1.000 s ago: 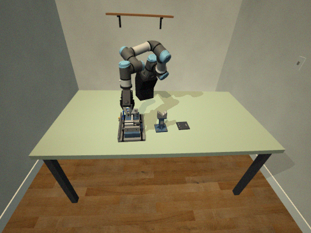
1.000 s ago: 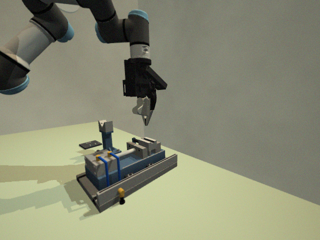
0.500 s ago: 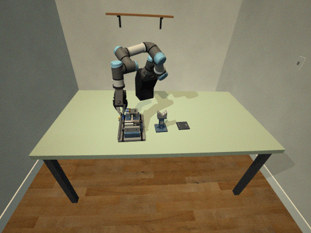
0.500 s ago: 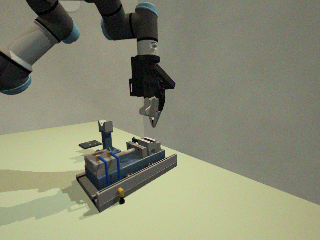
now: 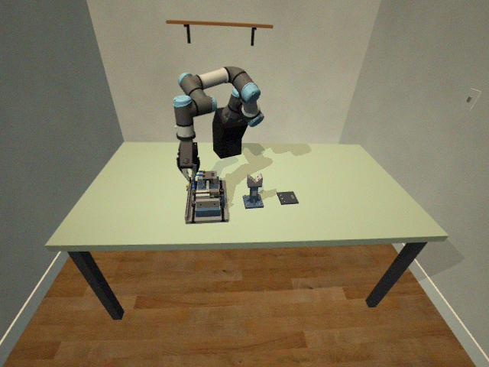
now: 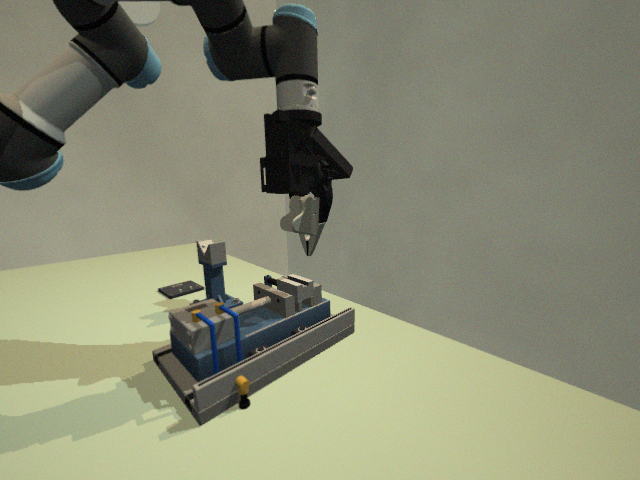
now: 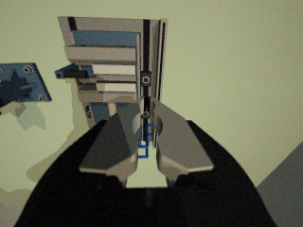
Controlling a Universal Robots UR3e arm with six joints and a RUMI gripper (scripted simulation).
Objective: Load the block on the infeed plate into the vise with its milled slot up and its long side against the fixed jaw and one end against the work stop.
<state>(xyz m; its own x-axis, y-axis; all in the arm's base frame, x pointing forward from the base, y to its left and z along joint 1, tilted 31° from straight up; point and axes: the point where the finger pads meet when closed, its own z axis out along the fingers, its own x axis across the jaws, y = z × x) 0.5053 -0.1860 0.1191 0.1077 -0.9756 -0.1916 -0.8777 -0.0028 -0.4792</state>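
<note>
My gripper [image 5: 189, 178] [image 6: 309, 250] [image 7: 146, 97] is shut and empty. It hangs above the vise [image 5: 189, 205] [image 6: 273, 356] [image 7: 161, 57], over the air-cylinder end near the side rail. The part [image 6: 298, 283] [image 7: 118, 70], a light grey block, lies between the open jaws with its slot up. In the wrist view the dark work stop rod [image 7: 76, 74] points at its left end. The blue air tubes [image 6: 211, 341] mark the cylinder side. The dark infeed plate [image 5: 286, 197] [image 6: 180, 288] is bare.
The V-block [image 5: 254, 181] [image 6: 210, 253] stands on its blue post between the vise and the infeed plate; its blue base [image 7: 19, 85] shows in the wrist view. A small yellow knob [image 6: 241, 383] sits at the vise rail's near corner.
</note>
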